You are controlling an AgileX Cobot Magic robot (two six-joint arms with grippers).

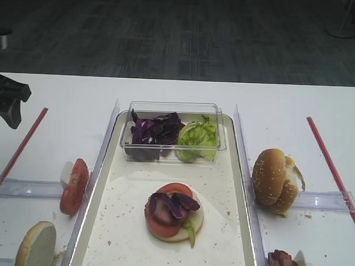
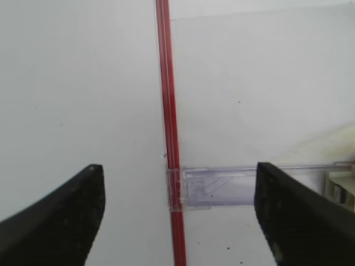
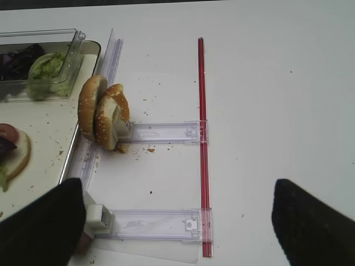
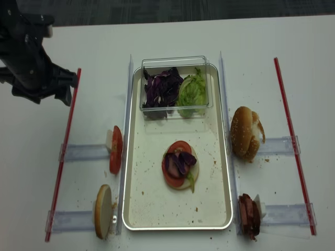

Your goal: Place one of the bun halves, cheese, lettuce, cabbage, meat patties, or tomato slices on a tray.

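Right of the tray (image 4: 225, 172), upright bun halves (image 4: 244, 134) look soft, crushable: grip the crust edges lightly. Left claw (image 4: 49, 86) gapes wide, empty.

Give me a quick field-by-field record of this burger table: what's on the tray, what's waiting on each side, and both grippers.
tray: bun half topped with tomato and cabbage; clear tub of cabbage and lettuce
left side: tomato slices, bun half on edge
right side: sesame bun halves, meat patties
left gripper: open, empty, above red strip
right gripper: open, empty
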